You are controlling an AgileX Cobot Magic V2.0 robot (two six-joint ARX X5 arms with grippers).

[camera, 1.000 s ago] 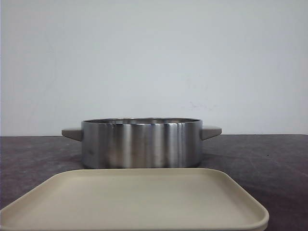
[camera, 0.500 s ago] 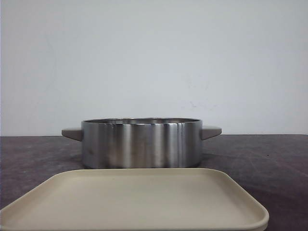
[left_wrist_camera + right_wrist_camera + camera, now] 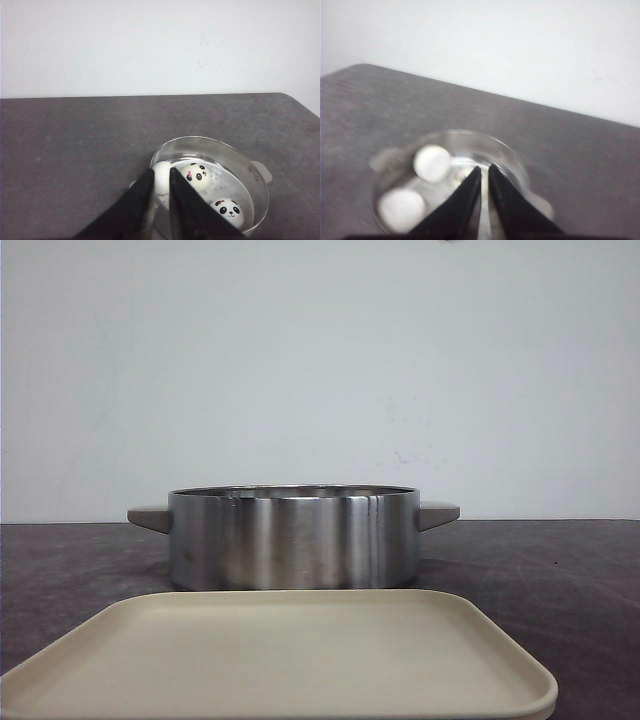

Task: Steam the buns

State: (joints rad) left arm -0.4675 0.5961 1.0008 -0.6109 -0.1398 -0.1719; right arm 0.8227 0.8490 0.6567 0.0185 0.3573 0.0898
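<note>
A steel pot (image 3: 295,540) stands on the dark table behind a beige tray (image 3: 280,660); its inside is hidden in the front view. In the left wrist view the pot (image 3: 235,155) holds three visible buns: one panda-faced (image 3: 196,175), another (image 3: 229,210), and a plain white one (image 3: 161,184) partly behind my fingers. My left gripper (image 3: 161,172) hovers above the pot's rim, jaws nearly together, empty. The blurred right wrist view shows the pot (image 3: 510,152) with two white buns (image 3: 432,162) (image 3: 400,209). My right gripper (image 3: 485,170) is above it, shut, empty.
The beige tray lies at the table's front edge, bare on top. The pot has two grey side handles (image 3: 150,517) (image 3: 438,513). A white wall stands behind the table. Neither gripper shows in the front view.
</note>
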